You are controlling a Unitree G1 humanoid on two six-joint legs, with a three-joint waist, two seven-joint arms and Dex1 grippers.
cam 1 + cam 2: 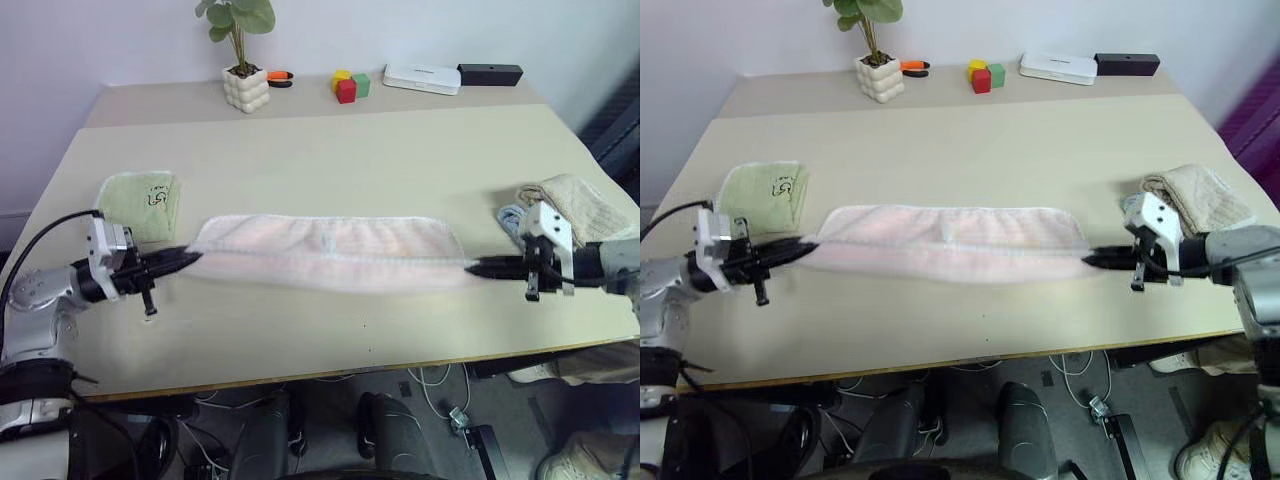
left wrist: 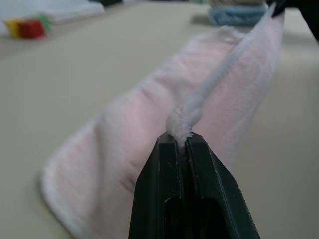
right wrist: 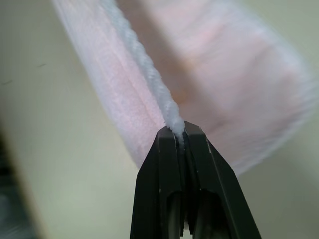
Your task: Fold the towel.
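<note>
Towel (image 1: 325,252) stretched lengthwise, left gripper (image 1: 192,258) to right gripper (image 1: 474,266).

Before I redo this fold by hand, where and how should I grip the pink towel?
Take the towel at its two short ends, on the stitched edge, coming in level from either side. It lies stretched in a long band, and the left fingers and right fingers pinch exactly there.

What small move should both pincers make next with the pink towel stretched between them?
Probably carry both ends away from the robot, over the half lying on the table, then lower them. The left pincer and right pincer are each shut on an end of the pink towel's near edge, held taut and lifted, so the fold looks only half made.
</note>
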